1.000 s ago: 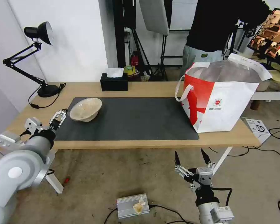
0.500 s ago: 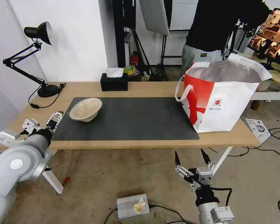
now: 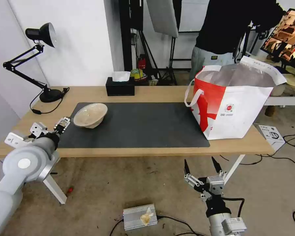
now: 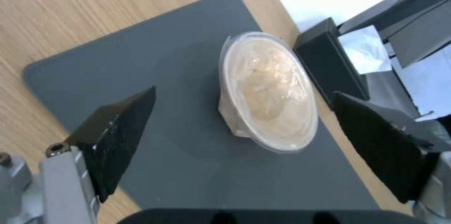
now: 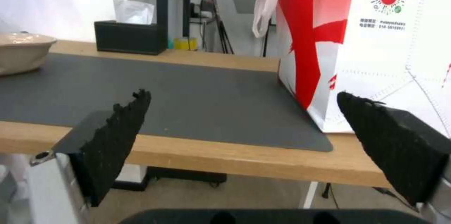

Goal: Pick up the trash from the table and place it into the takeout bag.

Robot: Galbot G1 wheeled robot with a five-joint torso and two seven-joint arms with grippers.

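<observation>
A shallow beige bowl [image 3: 90,114] of trash sits tilted on the left end of the dark grey mat [image 3: 137,126] on the table [image 3: 154,93]. My left gripper [image 3: 54,122] hovers open just left of the bowl, over the mat's edge, apart from it. In the left wrist view the bowl [image 4: 270,90] lies ahead, between the wide-spread fingers [image 4: 117,129]. The takeout bag [image 3: 239,111] stands open at the table's right end. My right gripper [image 3: 200,161] is held open in front of the table's front edge, facing the bag [image 5: 376,41] and the mat [image 5: 188,86].
A black tissue box [image 3: 120,86] stands at the table's back edge behind the bowl. A black desk lamp [image 3: 50,95] and its cord sit at the far left corner. A metal box [image 3: 140,216] and cables lie on the floor below.
The left arm's elbow has swung to the right. Its gripper dipped back a little, then came forward again beside the bowl. The right arm has not moved.
</observation>
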